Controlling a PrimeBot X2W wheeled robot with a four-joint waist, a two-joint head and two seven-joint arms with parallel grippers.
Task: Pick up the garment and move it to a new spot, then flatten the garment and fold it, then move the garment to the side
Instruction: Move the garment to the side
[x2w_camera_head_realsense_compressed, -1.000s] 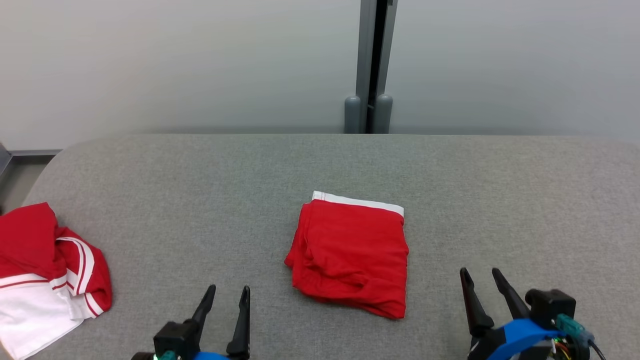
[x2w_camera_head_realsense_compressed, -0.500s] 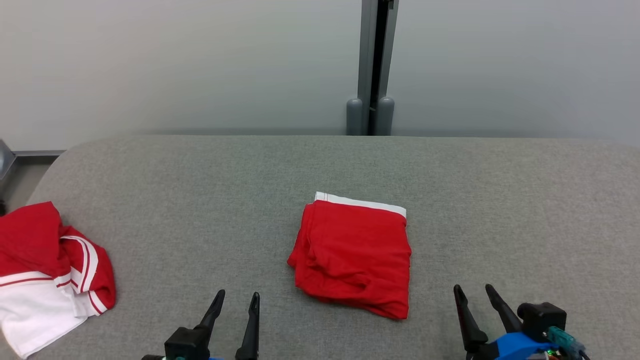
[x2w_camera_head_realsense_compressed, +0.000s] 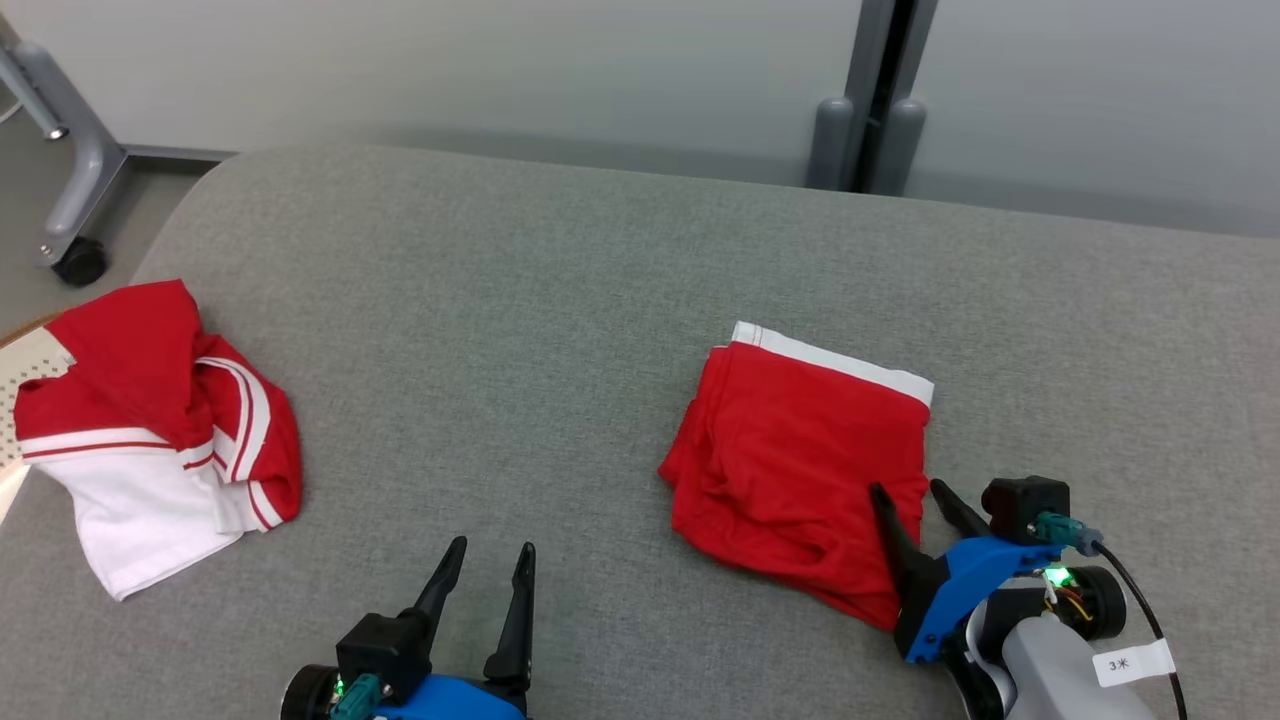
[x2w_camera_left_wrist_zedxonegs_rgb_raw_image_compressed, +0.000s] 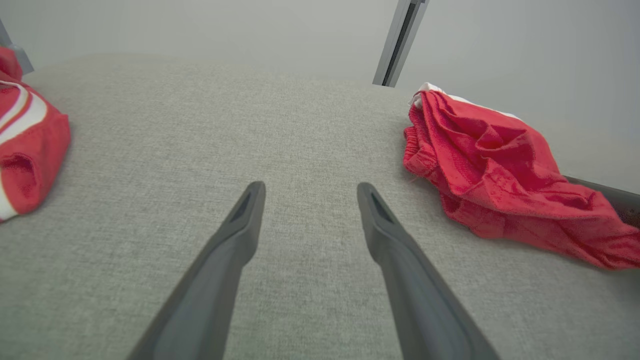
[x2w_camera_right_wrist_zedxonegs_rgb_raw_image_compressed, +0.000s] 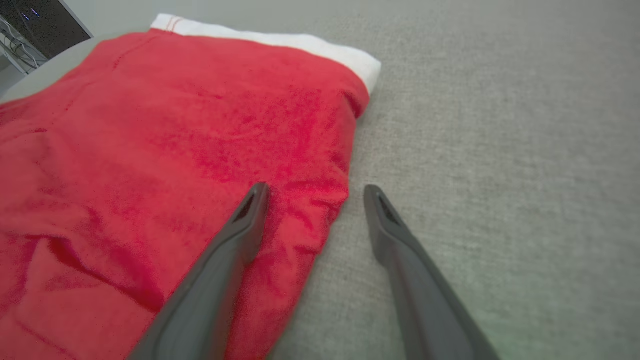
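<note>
Red shorts (x2w_camera_head_realsense_compressed: 800, 470) folded at mid desk (x2w_camera_head_realsense_compressed: 560, 300), my right claw (x2w_camera_head_realsense_compressed: 906, 488) wide, astride their right edge, my left claw (x2w_camera_head_realsense_compressed: 492, 546) wide over bare desk, shirt (x2w_camera_head_realsense_compressed: 150, 430) far left

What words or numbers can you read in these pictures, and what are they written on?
"3" and then a small star-like mark, too small to read for sure: on the white tag at the robot's right forearm.
No writing can be seen on the folded red shorts, the red and white garment or the grey table.
</note>
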